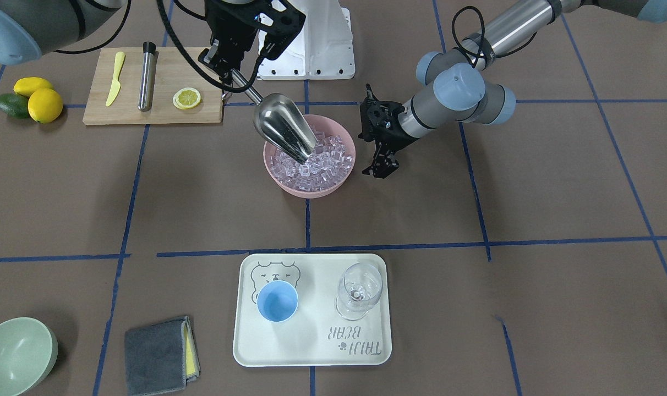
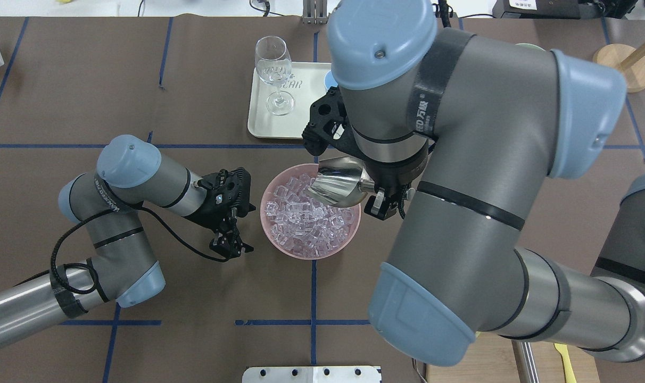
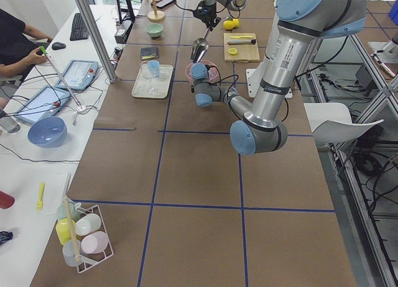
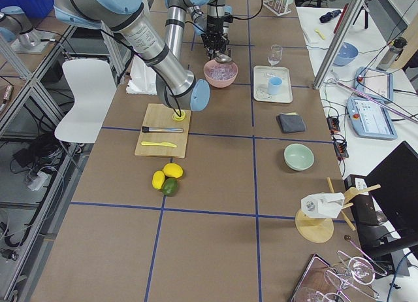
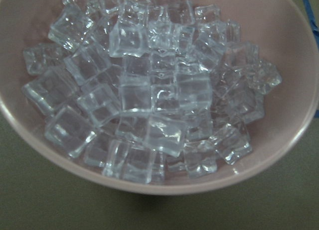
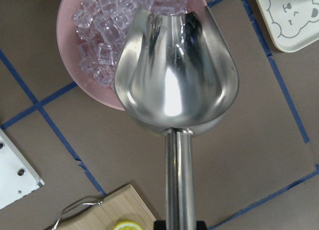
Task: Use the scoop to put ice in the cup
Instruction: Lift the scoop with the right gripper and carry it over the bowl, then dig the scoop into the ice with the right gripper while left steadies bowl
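My right gripper (image 1: 227, 59) is shut on the thin handle of the steel scoop (image 1: 285, 130). The scoop tilts down with its front lip above the ice (image 1: 325, 163), which fills a pink bowl (image 1: 310, 191). In the right wrist view the scoop's trough (image 6: 175, 73) looks empty, its lip over the ice (image 6: 99, 38). My left gripper (image 1: 371, 144) is open and empty beside the bowl, apart from it; its wrist view shows the ice (image 5: 149, 90) close up. The light-blue cup (image 1: 277, 301) stands upright and empty on a white tray (image 1: 311, 352).
A clear wine glass (image 1: 359, 290) stands on the tray beside the cup. A cutting board (image 1: 163, 110) holds a yellow knife, a steel cylinder (image 1: 146, 77) and a lemon slice. Lemons and an avocado (image 1: 31, 99), a pale green bowl (image 1: 14, 357) and a grey cloth (image 1: 160, 356) lie around.
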{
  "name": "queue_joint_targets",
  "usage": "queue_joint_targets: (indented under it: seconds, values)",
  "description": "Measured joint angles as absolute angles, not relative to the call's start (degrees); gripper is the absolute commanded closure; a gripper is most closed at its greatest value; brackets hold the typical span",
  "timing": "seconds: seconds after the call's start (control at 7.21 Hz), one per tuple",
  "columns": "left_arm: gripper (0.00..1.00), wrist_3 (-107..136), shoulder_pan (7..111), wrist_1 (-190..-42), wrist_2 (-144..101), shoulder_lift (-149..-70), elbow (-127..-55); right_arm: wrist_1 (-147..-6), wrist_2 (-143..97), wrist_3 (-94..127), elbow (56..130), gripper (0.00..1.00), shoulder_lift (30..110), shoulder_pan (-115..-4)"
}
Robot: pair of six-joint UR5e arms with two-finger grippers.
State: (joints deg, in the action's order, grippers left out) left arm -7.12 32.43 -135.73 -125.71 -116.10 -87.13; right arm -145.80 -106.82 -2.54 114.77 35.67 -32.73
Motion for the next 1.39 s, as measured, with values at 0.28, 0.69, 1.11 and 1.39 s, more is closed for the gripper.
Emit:
queue_joint_targets:
  seconds: [0.28,0.69,1.11,1.39]
  values:
    - [0.00,-7.2,32.4,-135.8,-125.8,-116.3,-87.0,-149.0,-104.0,-8.1,112.2,1.00,34.1,-31.5]
    - [0.00,-7.0,32.4,-136.1,-126.1,-116.5,-87.0,-153.2,-101.4,-15.1,106.0,1.00,30.2,-30.3]
    - [0.00,-6.9,32.4,-136.3,-126.1,-116.5,-87.0,-155.0,-100.2,-16.5,99.7,1.00,26.5,-29.3]
    - [0.00,-6.9,32.4,-136.3,-126.1,-116.6,-87.0,-156.7,-99.1,-16.6,99.1,1.00,26.1,-28.5]
